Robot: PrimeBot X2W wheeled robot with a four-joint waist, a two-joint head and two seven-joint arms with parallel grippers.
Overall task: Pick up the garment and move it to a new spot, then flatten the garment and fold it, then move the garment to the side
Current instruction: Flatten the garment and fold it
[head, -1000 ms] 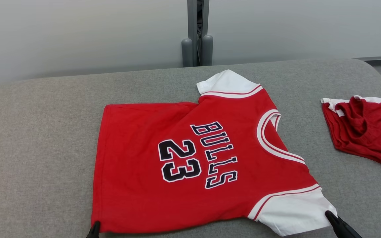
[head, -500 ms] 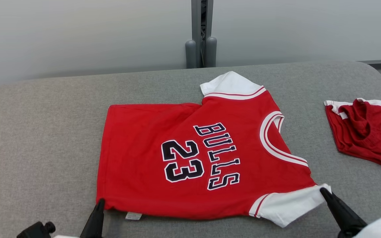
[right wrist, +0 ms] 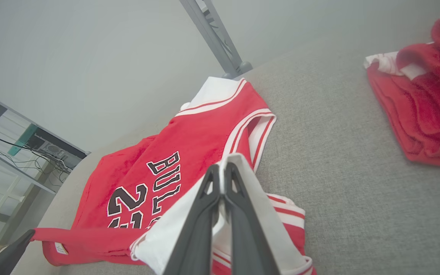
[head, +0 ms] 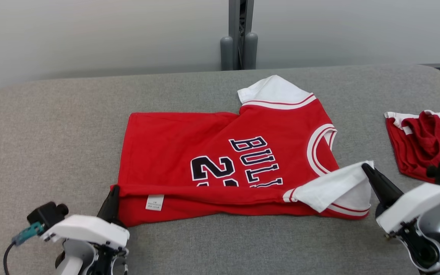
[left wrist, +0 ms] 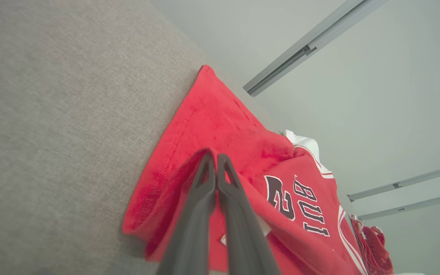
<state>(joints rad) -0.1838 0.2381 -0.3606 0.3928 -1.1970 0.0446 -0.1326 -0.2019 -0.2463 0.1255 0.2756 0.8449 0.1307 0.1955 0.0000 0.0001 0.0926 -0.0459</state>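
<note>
A red Bulls 23 jersey (head: 212, 137) with white sleeves lies on the grey table (head: 52, 126), its near edge lifted and folded back over the print. My left gripper (head: 114, 188) is shut on the red hem corner (left wrist: 201, 160) at the lower left, beside a white label (head: 154, 202). My right gripper (head: 365, 166) is shut on the white near sleeve (head: 334, 185), holding it above the jersey. In the right wrist view the fingers (right wrist: 224, 172) pinch the white sleeve (right wrist: 174, 229), and the far sleeve (right wrist: 216, 91) lies flat.
A second red and white garment (head: 426, 141) lies crumpled at the table's right edge, also visible as a bundle (right wrist: 422, 103) in the right wrist view. A grey post (head: 239, 34) stands behind the table against the pale wall. Bare grey table stretches to the left.
Both grippers have moved away from me, carrying the jersey's near edge over its front and covering the lower part of the print. The head camera has shifted a little.
</note>
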